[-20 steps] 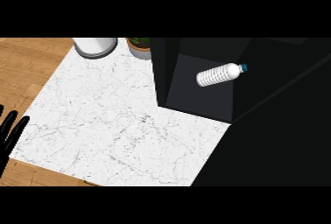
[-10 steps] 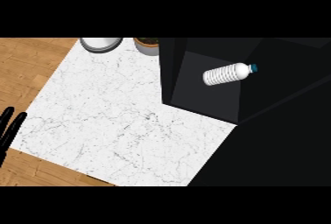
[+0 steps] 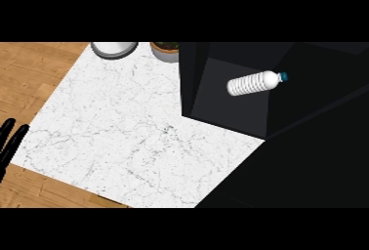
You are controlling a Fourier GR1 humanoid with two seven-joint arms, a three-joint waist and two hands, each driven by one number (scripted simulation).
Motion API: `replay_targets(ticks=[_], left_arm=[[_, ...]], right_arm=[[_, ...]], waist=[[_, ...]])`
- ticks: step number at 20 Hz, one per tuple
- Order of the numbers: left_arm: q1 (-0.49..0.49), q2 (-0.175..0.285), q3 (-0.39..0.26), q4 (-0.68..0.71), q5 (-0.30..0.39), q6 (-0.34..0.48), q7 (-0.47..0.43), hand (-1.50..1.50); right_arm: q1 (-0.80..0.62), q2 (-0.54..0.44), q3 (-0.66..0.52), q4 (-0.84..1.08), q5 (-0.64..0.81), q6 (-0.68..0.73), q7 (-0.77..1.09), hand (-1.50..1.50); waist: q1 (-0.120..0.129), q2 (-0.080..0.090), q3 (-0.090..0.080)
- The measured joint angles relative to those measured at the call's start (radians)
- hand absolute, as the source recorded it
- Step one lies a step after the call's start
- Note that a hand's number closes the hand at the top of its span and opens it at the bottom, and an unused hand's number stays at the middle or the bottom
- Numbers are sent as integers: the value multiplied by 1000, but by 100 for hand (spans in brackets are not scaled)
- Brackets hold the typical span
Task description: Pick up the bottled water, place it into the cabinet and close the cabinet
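The water bottle, clear and ribbed with a blue cap, lies on its side inside the dark cabinet at the upper right of the head view, cap pointing right. The cabinet's inside is open to view; a large black mass fills the lower right, and I cannot tell whether it is the door. My left hand shows at the left edge, fingers straight and pointing up, resting apart from everything. My right hand is out of sight.
A white marble counter lies over a wooden surface. At the counter's far edge stand a grey-white round vessel and a small potted plant.
The whole view has shifted slightly between frames; the bottle stays lying in the cabinet and the left hand stays at the left edge.
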Motion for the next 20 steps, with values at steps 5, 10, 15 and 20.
replay_targets(ticks=[5,10,15,20], left_arm=[[-8,0,2,11,4,-1,4,-150],[-11,-1,3,23,8,-3,9,-150],[-20,0,9,35,16,-7,12,-150],[-14,-7,8,55,17,-13,11,-150]], right_arm=[[-127,24,-24,53,-7,2,86,150],[-256,63,-67,152,-28,-8,161,150],[-393,130,-104,297,-48,-45,248,150],[-571,249,-146,480,-27,-149,341,150]], waist=[[-8,-5,1],[-13,-8,4],[-19,-9,10],[-26,-15,15]])
